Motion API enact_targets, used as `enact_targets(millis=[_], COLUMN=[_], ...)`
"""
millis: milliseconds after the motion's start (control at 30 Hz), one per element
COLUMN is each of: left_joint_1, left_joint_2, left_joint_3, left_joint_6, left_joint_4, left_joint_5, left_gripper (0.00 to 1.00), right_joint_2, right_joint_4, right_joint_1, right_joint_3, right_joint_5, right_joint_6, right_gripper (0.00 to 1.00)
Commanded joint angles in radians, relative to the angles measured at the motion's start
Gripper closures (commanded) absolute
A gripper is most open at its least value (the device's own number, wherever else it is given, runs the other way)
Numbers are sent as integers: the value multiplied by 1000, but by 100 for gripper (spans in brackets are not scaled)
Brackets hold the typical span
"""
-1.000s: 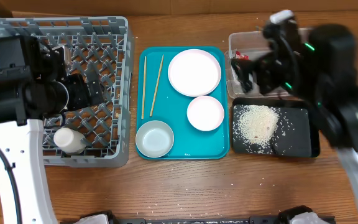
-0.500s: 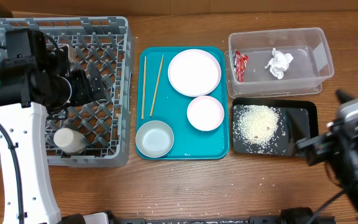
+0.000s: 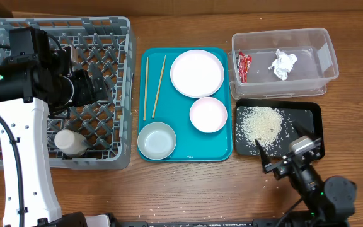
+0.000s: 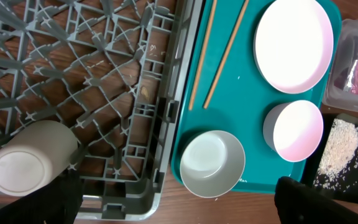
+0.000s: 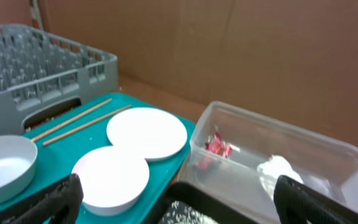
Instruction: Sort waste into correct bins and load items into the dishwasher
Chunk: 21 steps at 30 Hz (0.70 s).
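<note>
Our left hand (image 3: 98, 88) hangs over the grey rack (image 3: 115, 38), fingers spread wide and holding nothing. A white cup (image 3: 70, 142) lies on its side in the rack. Our right hand (image 3: 280, 146) hovers high at the near edge of the black tray (image 3: 307, 116), also wide open and empty. Rice (image 3: 261, 126) is heaped in that tray. The red wrapper (image 3: 243, 66) and tissue (image 3: 283, 65) lie in the clear tub (image 3: 326, 69). The plate (image 3: 197, 72), small dish (image 3: 208, 114), bowl (image 3: 157, 140) and chopsticks (image 3: 153, 87) rest on the teal tray (image 3: 222, 151) on the counter (image 3: 181, 189).

Grey latticed rack (image 3: 55, 24), teal tray (image 3: 186, 146), white plate (image 3: 197, 72), red wrapper (image 3: 243, 66), black tray (image 3: 304, 120)
</note>
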Motion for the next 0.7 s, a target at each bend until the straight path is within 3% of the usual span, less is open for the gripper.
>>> enact_targets(millis=[0,300,667], left_joint_1=[-3,-3,-3], left_joint_2=[3,3,3], left_joint_3=[14,14,14], left_joint_6=[22,22,22], left_joint_4=[0,0,0], left_joint_5=[5,5,5], left_gripper=[0,0,0], right_joint_2=[-63,-121,-118], right_joint_4=[79,392,265], right_joint_1=[-3,-2,5], right_joint_3=[-90,-280,-275], right_joint_5=[-27,-26,-27], right_joint_6=[0,-1,0], right_gripper=[0,0,0])
